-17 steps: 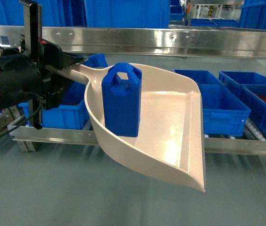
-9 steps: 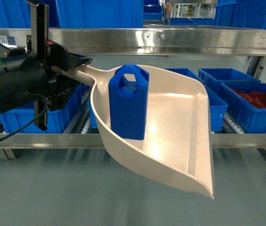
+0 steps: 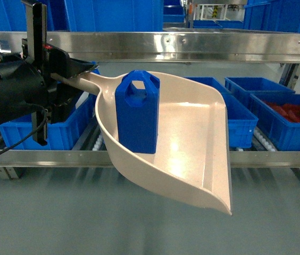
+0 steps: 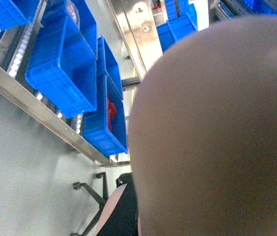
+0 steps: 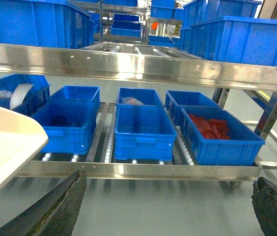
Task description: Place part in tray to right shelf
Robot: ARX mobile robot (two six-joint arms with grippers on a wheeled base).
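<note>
My left pincer (image 3: 78,71) is pinched on the long handle of the tray (image 3: 192,138), holding the beige scoop out in the air in front of the right shelf (image 3: 192,47), with its flat front lip pointing down toward the floor (image 3: 59,212). The part (image 3: 136,112) stands upright inside the tray, near the handle end and close against the raised rim on the left side; its pierced lug is on top. In the left wrist view the tray's underside (image 4: 217,132) fills most of the picture, blurred.

My right pincer (image 5: 168,206) is spread wide and holds nothing: one dark fingertip (image 5: 55,209) shows at the lower left of its wrist view and the other at the lower right corner, well apart. A corner of the tray (image 5: 6,147) juts in from the left edge of that view.

On the shelf's lower level, behind the flat front rail (image 5: 138,169), blue crates sit side by side on the white rollers (image 5: 110,145). The rightmost crate (image 5: 222,135) holds a heap of red pieces (image 5: 209,125). The middle crate (image 5: 143,132) at the front shows nothing that I can make out inside; the one behind it (image 5: 138,97) has something pale in it, too small to tell. The crate at the far left (image 5: 11,91) holds a white curved thing. Larger blue crates (image 5: 35,22) stand on the level above.
</note>
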